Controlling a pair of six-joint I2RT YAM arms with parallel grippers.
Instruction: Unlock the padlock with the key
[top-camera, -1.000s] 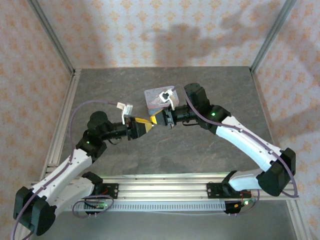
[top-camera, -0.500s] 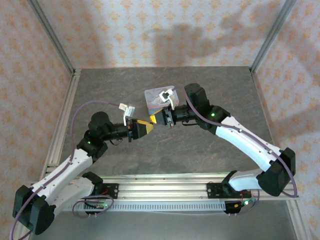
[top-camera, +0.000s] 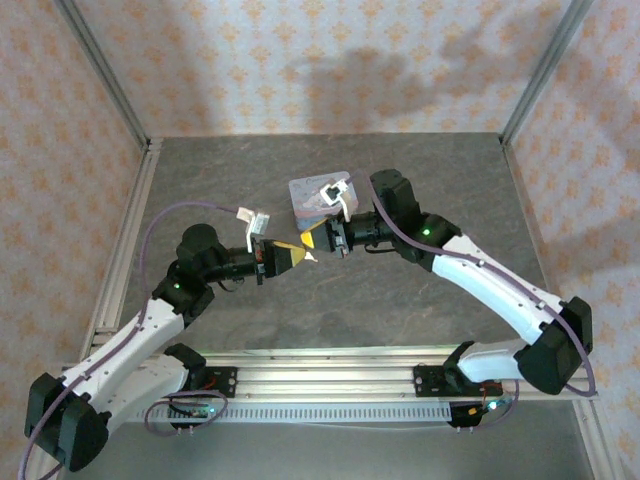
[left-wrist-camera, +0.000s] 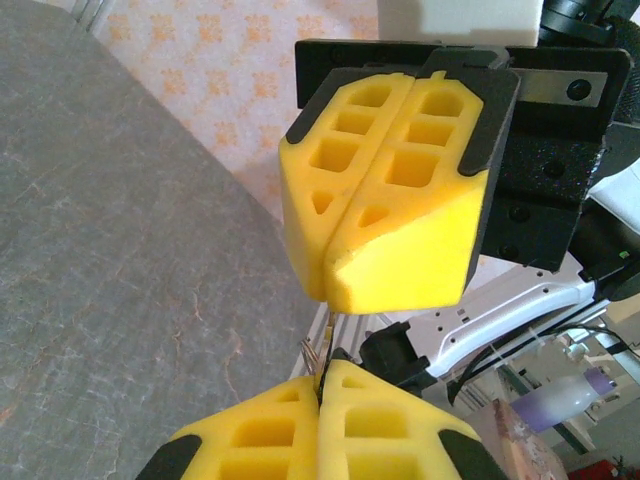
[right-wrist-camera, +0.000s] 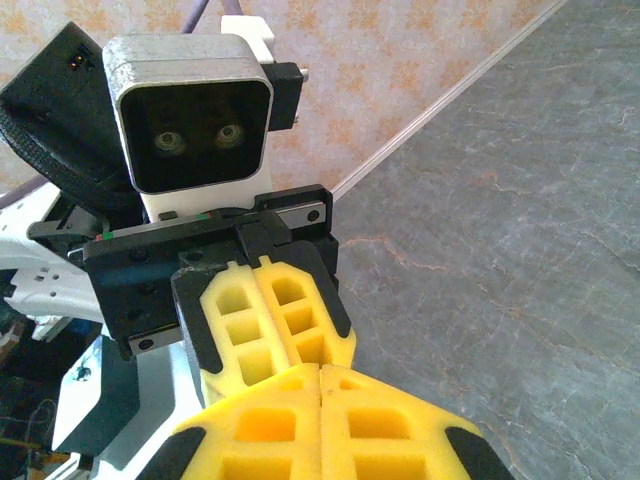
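My left gripper and right gripper meet tip to tip above the middle of the table. In the left wrist view my left gripper is shut on the key, a thin pale blade with a small wire ring beside it. The blade stands up out of the yellow fingers and its tip reaches the seam of the right gripper just above. The right gripper is shut, its yellow fingers pressed together along their whole length. The padlock is hidden; I cannot tell whether it sits between those fingertips.
The light-blue tin lies on the grey table just behind the right wrist, partly covered by its camera. Metal frame posts rise at the back corners, and a rail runs along the near edge.
The left gripper drew back a little to the left, then crept forward again. A short pale length of key now shows between the two tips. The right arm has barely moved.
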